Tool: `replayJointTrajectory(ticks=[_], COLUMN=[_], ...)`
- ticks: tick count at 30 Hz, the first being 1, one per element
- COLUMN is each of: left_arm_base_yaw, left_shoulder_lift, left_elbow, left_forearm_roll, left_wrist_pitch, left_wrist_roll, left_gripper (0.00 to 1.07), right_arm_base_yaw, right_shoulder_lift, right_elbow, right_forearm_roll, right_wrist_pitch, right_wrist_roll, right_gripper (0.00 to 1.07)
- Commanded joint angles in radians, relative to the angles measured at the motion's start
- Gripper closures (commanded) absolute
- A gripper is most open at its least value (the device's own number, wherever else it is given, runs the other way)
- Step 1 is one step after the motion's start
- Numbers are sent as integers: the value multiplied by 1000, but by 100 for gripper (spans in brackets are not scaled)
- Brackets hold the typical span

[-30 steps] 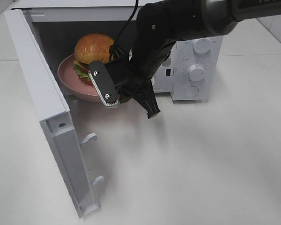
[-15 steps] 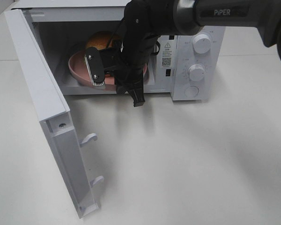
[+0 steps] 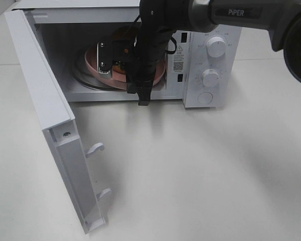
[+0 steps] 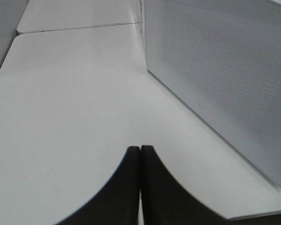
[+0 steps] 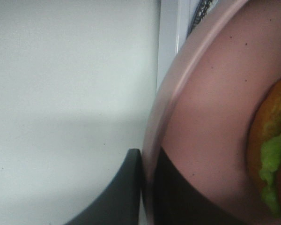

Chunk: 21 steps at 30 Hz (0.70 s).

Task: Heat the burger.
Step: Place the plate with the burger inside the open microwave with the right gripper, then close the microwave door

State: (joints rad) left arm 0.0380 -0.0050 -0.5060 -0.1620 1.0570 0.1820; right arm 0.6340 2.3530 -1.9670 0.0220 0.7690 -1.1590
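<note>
**Fig.** Since the earlier frame, the right arm has carried the pink plate [image 3: 94,58] from the microwave's opening deeper into its cavity, and the burger [image 5: 270,150] has gone in with it. The burger now sits on the plate inside the microwave, and from the high camera it is largely hidden behind the arm. The right gripper [image 5: 147,164] pinches the plate's rim between its dark fingers (one above the rim, one below). The plate appears tilted, not yet flat on the cavity floor. The microwave door [image 3: 45,100] stands wide open. The left gripper [image 4: 140,154] idles outside the microwave, beside a white perforated panel, with its fingertips pressed together on nothing.

Hazards, as judged from here:
- Letting go while the plate is tilted could slide the burger off or drop the plate off-centre.
- A hasty withdrawal could drag the rim back over the microwave's front sill.
- The door cannot swing shut until the arm clears the opening.
</note>
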Motion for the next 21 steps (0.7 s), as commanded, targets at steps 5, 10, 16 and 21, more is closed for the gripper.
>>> replayJointTrajectory(ticks=[5, 10, 16, 21], left_arm_base_yaw=[3, 3, 3, 3], left_shoulder_lift=[-19, -19, -19, -19], left_elbow=[0, 0, 0, 0], left_forearm_roll=[3, 3, 3, 3], left_wrist_pitch=[-8, -8, -8, -8], left_wrist_roll=[0, 0, 0, 0], left_gripper=[106, 106, 106, 106], right_arm_base_yaw=[-2, -2, -2, -2], right_shoulder_lift=[-2, -2, -3, -31], right_elbow=[-8, -8, -8, -8], right_forearm_roll=[4, 4, 5, 4], right_wrist_pitch=[43, 45, 49, 48], right_wrist_roll=[118, 189, 368, 599], right_gripper=[85, 68, 41, 29])
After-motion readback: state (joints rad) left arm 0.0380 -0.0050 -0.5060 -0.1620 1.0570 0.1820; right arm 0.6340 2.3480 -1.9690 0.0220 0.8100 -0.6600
